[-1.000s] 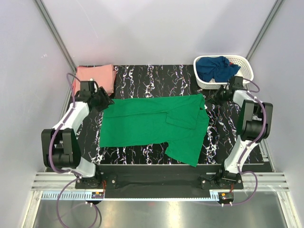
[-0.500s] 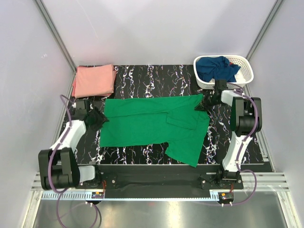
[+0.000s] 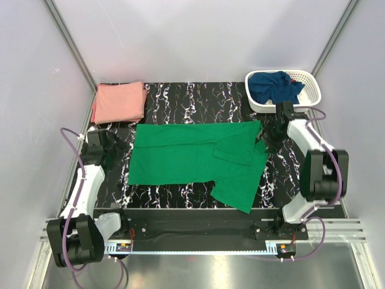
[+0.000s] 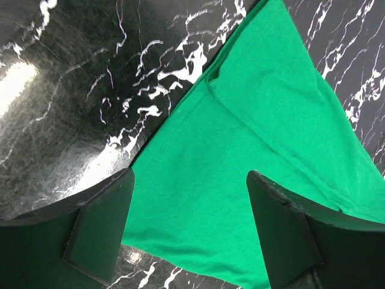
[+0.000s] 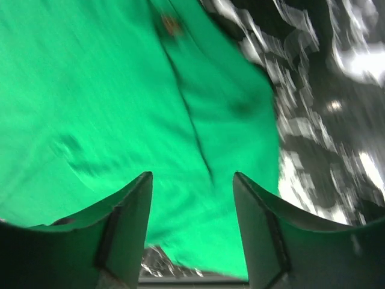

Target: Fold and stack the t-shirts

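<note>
The bright green t-shirt lies spread across the black marble table, with a sleeve folded over its right half and a flap hanging toward the near edge. The salmon pink t-shirt sits folded at the far left corner. The navy t-shirt is bunched in the white basket. My left gripper hovers open at the green shirt's left edge; green cloth fills the gap between its fingers from below. My right gripper is open over the shirt's right edge, holding nothing.
The basket stands at the far right corner, just behind the right arm. Bare marble table shows to the right of the shirt and in a strip at far centre. Grey walls close in on three sides.
Both grippers have opened wider. The left arm swung back from the shirt's far-left corner toward the near left. The right gripper moved toward the near side by the shirt's right edge.
</note>
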Action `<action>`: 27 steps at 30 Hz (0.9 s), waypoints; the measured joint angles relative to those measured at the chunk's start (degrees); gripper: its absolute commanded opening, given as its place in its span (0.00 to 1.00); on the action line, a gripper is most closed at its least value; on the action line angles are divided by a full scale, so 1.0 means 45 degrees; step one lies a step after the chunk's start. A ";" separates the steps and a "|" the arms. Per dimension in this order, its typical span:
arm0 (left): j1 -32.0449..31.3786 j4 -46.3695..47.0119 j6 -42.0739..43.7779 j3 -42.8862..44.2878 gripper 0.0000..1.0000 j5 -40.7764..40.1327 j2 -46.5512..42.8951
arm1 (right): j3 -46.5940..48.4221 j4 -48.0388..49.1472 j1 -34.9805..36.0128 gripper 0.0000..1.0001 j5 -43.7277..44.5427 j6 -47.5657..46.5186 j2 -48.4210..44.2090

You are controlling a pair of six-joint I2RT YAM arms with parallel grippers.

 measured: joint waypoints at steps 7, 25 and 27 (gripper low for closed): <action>0.0010 0.0097 -0.1083 -0.0976 0.80 0.0811 0.0000 | -0.2584 -0.1851 0.1355 0.66 0.0631 0.1350 -0.3444; 0.0010 -0.1977 -0.3274 -0.0772 0.77 -0.0787 0.0855 | -0.7470 -0.3332 0.4964 0.54 0.1967 0.7786 -0.6917; 0.0010 -0.2429 -0.3424 -0.0573 0.77 -0.1132 0.1185 | -0.7630 -0.3133 0.5644 0.53 0.2021 0.8456 -0.6917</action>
